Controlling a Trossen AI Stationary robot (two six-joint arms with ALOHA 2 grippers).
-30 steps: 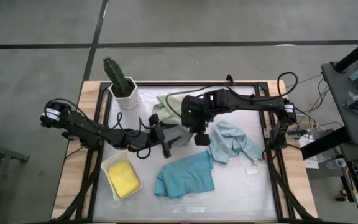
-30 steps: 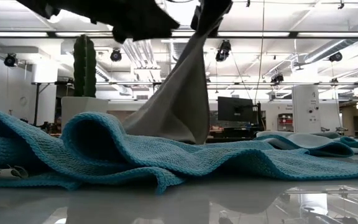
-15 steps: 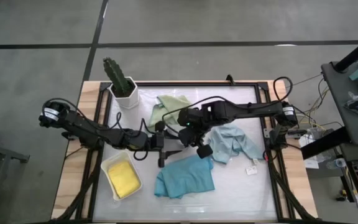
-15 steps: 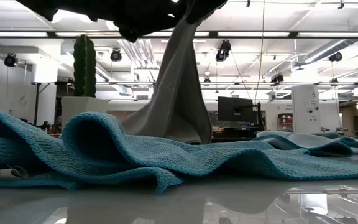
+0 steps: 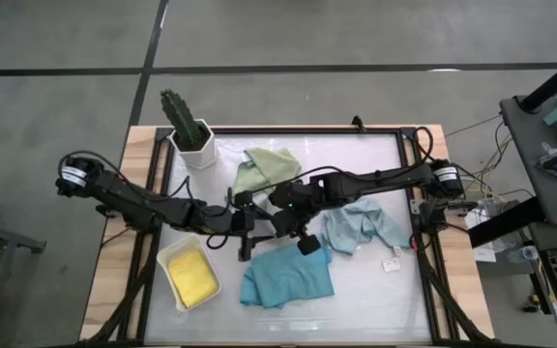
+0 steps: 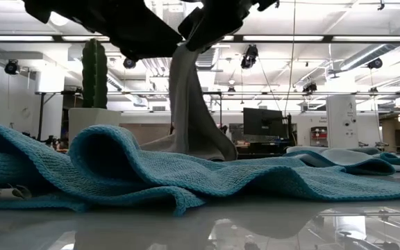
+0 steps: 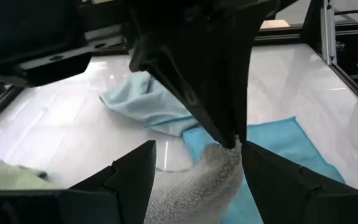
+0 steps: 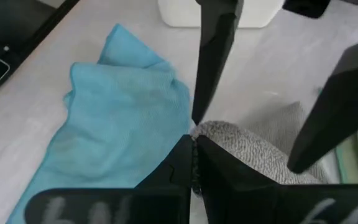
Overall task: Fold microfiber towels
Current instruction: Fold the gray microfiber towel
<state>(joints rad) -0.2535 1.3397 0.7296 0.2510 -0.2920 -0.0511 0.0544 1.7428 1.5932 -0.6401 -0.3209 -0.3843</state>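
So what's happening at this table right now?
The right gripper is shut on a corner of the grey towel, lifting it so it hangs above the table. The left gripper sits open beside the hanging cloth, not gripping it. The teal towel, pale blue towel and sage green towel lie loose; the yellow towel is in the white tray.
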